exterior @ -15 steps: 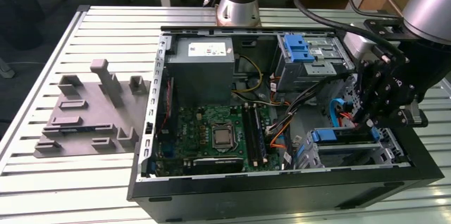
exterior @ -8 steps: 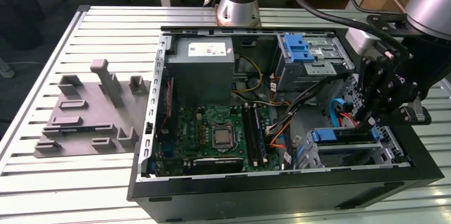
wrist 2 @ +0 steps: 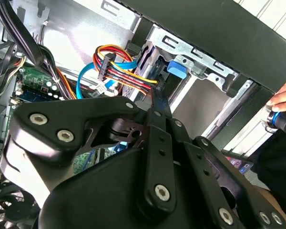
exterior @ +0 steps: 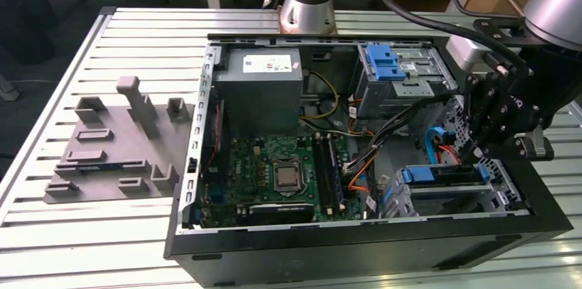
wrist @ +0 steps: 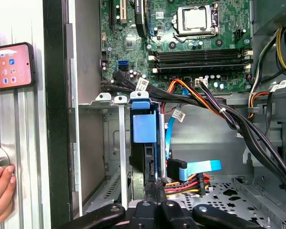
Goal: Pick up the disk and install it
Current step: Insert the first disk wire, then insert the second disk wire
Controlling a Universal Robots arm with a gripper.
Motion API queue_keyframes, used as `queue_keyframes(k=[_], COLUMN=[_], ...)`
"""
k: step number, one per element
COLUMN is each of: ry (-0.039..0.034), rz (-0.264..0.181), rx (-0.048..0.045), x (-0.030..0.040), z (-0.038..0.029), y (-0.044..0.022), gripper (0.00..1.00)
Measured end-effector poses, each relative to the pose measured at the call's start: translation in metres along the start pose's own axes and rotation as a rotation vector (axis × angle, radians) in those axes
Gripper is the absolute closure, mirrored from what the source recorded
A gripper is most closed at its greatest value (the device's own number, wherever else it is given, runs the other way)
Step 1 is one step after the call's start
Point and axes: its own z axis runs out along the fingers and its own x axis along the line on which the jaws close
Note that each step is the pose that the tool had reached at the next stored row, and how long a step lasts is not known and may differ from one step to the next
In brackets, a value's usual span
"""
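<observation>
Disk: 1 disk (wrist: 144, 143), blue bracket showing, stands on edge in the silver bay (wrist: 107, 143) at the near corner of the computer case (exterior: 364, 251), on the exterior view's right. In the exterior view its blue edge (exterior: 443, 174) lies along the top of that bay.

Gripper: 1 gripper (wrist: 155, 187), black, directly over the disk's end; in the first wrist view the fingertips are drawn close together and meet the drive's edge. Whether they pinch it or only press on it, I cannot tell. In the exterior view the gripper (exterior: 473, 159) hangs just beside the bay's far right end.

Cables: 1 bundle of red, yellow, orange and black power wires (wrist 2: 126, 71) with a connector just beside the disk's end; 1 flat blue data cable (wrist: 200, 167) next to it. Both crowd the space beside the fingers.

Drive cage: 1 second cage with a blue latch (exterior: 386, 64) at the far right of the case, well apart from the disk.

Power supply: 1 grey box with a white sticker (exterior: 264, 88), far left inside the case.

Motherboard: 1 green board (exterior: 277, 173), 1 processor in its socket (wrist: 195, 19).

Fixture: 1 grey moulded block (exterior: 114, 146) on the slatted table (exterior: 54, 248), to the exterior view's left of the case.

Outside the case: 1 phone (wrist: 12, 64) lying on the table, 1 person's hand (wrist: 1, 193) near it.
</observation>
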Motion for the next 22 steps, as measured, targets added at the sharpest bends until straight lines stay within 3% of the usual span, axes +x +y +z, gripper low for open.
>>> queue_keyframes(k=[15, 22], ry=[-0.0019, -0.003], rz=[0.0, 0.0], rx=[-0.0001, -0.001], x=[0.0005, 0.0015], z=[-0.0036, -0.0149], y=[0.0048, 0.0049], gripper=[0.89, 0.89])
